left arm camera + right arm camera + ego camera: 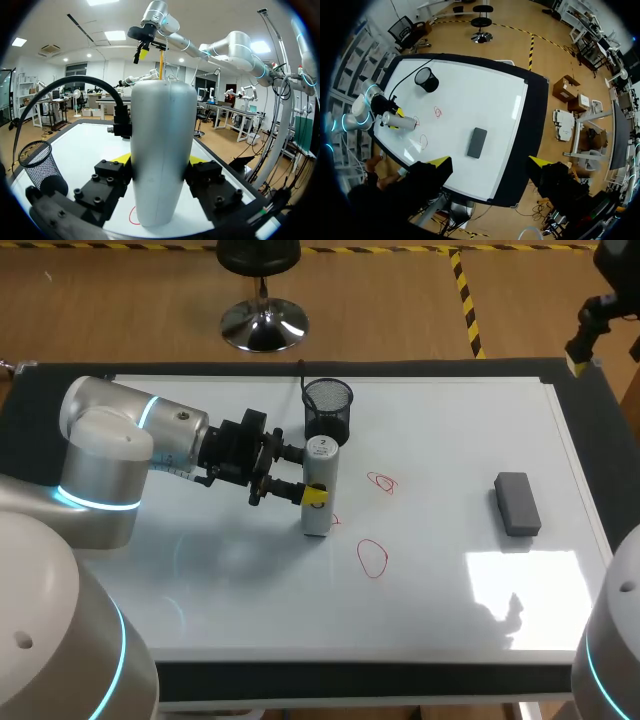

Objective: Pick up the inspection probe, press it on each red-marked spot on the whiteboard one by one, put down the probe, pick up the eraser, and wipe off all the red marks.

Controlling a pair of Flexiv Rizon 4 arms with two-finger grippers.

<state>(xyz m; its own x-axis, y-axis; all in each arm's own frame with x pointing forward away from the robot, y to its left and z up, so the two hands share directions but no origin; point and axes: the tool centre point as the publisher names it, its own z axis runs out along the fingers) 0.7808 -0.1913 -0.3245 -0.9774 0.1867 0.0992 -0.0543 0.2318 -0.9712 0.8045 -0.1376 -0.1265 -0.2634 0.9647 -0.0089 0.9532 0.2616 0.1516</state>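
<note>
Whiteboard centre-left: left arm lay level, wrist pointing right, left gripper clamped on upright probe. Right gripper sat high overhead, fingers spread.

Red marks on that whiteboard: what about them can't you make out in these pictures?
- Head view: the probe covers most of the nearest mark; whether its tip touches that mark cannot be told.
- Left wrist view: the probe, held in the left gripper, blocks much of the whiteboard; only a red arc shows.
- Right wrist view: the marks are too small to judge their shapes.
</note>
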